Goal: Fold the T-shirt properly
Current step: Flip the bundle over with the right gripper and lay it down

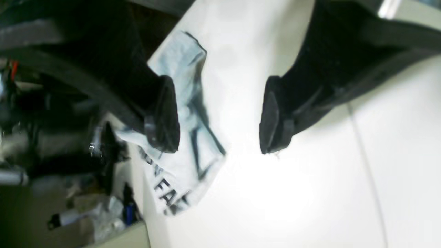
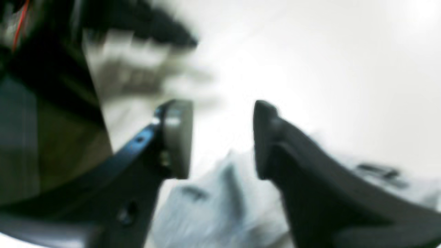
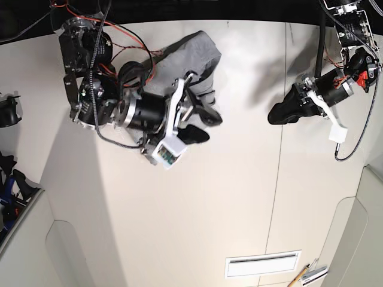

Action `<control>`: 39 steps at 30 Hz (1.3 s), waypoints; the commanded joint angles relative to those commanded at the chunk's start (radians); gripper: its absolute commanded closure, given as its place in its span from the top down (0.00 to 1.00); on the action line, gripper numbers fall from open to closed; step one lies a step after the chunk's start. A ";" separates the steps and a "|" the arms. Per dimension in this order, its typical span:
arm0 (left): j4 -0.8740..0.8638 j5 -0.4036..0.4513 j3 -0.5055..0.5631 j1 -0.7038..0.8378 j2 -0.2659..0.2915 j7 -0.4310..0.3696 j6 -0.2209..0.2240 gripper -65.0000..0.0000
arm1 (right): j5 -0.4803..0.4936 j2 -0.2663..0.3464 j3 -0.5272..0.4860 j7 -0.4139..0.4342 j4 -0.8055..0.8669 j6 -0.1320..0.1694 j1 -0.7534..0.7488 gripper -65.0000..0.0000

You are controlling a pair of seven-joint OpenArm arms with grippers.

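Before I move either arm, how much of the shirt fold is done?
No finished fold shows: the T-shirt lies bunched and creased. Nothing is in hand; the left gripper and right gripper are open. Flattening and folding appear left.

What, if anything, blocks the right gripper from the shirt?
Nothing visible. In the right wrist view the open right gripper has parts of the shirt in plain sight below and between its fingers; the left gripper is well off to the side.

The right arm hides much of the T-shirt in the base view. The right wrist view (lettering included) is blurred.
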 joint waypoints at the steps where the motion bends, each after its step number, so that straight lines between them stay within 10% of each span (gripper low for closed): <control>1: 0.000 -0.006 0.007 0.000 0.000 0.005 0.000 0.61 | 0.000 -0.005 0.042 0.001 0.000 -0.006 0.002 0.25; 4: 0.000 -0.005 0.045 0.000 0.000 0.004 0.000 0.61 | -0.003 -0.005 0.150 -0.019 0.000 -0.012 -0.008 0.00; 15: 0.000 0.003 0.106 -0.001 0.032 -0.012 0.000 0.61 | -0.003 0.075 0.295 -0.013 -0.007 -0.001 -0.190 0.00; 25: 0.000 0.003 0.106 -0.001 0.049 -0.011 0.000 0.61 | 0.023 0.057 0.127 0.082 -0.255 0.025 -0.148 0.00; 39: 0.000 0.014 0.106 -0.001 0.049 -0.011 0.000 0.61 | -0.024 -0.141 -0.001 0.084 -0.279 0.024 0.068 0.00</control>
